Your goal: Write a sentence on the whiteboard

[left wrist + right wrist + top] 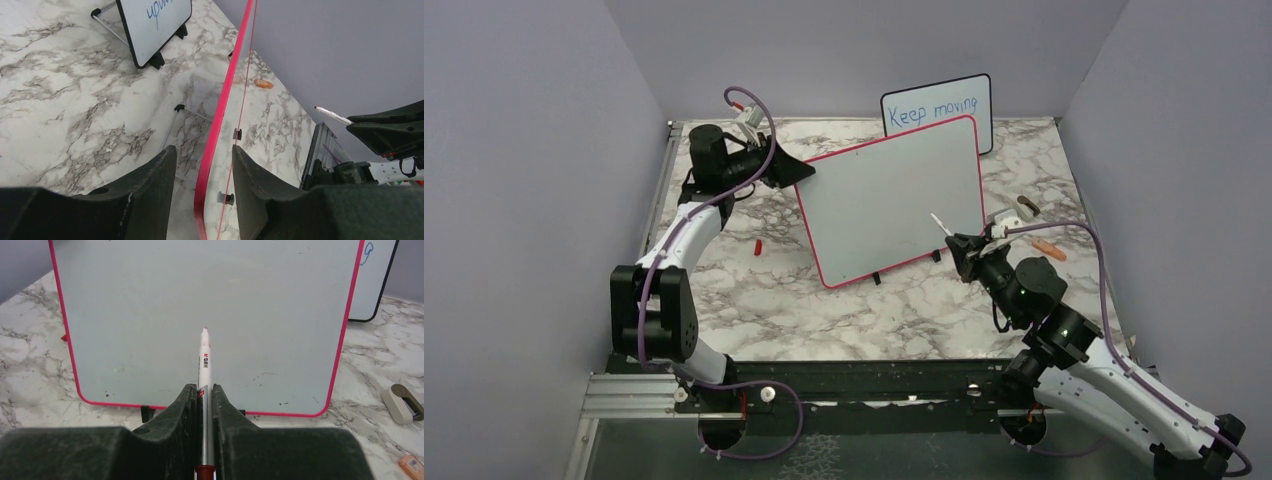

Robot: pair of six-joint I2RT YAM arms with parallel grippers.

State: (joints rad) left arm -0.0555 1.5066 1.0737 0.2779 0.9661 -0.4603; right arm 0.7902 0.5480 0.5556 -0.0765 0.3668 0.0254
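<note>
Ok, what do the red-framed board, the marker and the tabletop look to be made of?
Whiteboard: smooth, faintly glossy pale face, probably coated board or steel; red-pink rim looks like moulded plastic. Marker: white plastic barrel with printed lettering, a silvery section lower down, possibly metal. Table: white with grey veining, evenly flat sheen, so likely marble-print laminate rather than stone.

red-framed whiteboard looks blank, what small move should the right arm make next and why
Probably ease the right gripper forward until the tip of the white marker meets the red-framed whiteboard: its surface is blank, and the clamped marker points straight at it.
</note>
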